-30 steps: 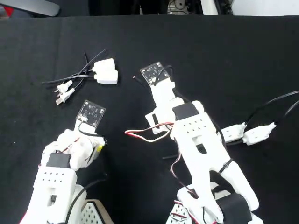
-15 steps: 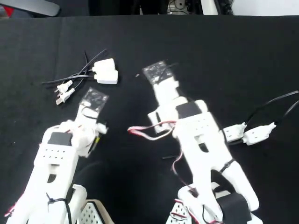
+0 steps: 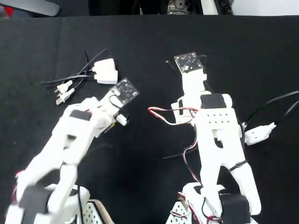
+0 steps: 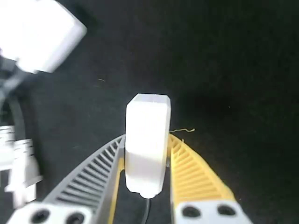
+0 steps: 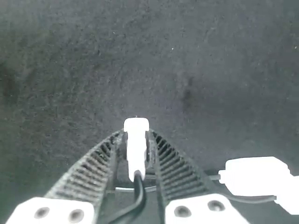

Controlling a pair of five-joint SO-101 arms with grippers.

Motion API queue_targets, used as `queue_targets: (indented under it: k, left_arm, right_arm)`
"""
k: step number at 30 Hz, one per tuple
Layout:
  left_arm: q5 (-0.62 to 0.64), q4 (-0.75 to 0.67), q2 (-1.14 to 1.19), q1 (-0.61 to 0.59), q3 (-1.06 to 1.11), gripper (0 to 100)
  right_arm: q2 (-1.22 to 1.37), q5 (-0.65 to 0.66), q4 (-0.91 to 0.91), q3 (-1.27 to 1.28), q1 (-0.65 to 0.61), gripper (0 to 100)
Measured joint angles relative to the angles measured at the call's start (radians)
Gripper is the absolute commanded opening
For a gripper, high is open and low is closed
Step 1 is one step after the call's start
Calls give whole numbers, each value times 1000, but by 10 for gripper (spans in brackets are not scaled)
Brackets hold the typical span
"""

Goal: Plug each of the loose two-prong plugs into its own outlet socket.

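My left gripper (image 4: 147, 140) is shut on a white rectangular block (image 4: 147, 135) with a dark cord leaving its near end. Beyond it lie a white outlet adapter (image 4: 37, 32) and loose white two-prong plugs (image 4: 18, 163). From above, the adapter (image 3: 105, 72) and the plugs (image 3: 63, 91) lie at the far left on black cords, with the left arm's wrist (image 3: 124, 91) just right of the adapter. My right gripper (image 5: 136, 135) is shut on a small white plug (image 5: 136, 144) with a black cord, held over bare black cloth; that arm's wrist (image 3: 189, 61) is at the far middle.
A white outlet piece (image 3: 259, 133) on a black cable lies at the right edge beside the right arm, and it appears as a white block (image 5: 254, 175) in the right wrist view. Red and white wires (image 3: 163, 116) loop between the two arms. Black cloth (image 3: 149, 42) covers the table.
The left arm has swung forward and to the right, ending close to the white adapter. The right arm has moved right and farther forward. The left gripper has closed on its piece, and the right stays shut on its own.
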Motion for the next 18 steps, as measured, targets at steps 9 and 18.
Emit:
queue_targets:
  k: [9,18]
  left_arm:
    - [2,17,48,-23,28,145]
    - [11,98,-204,-20,124,146]
  right_arm:
    - [0,5,0,0,0,11]
    - [0,5,0,0,0,11]
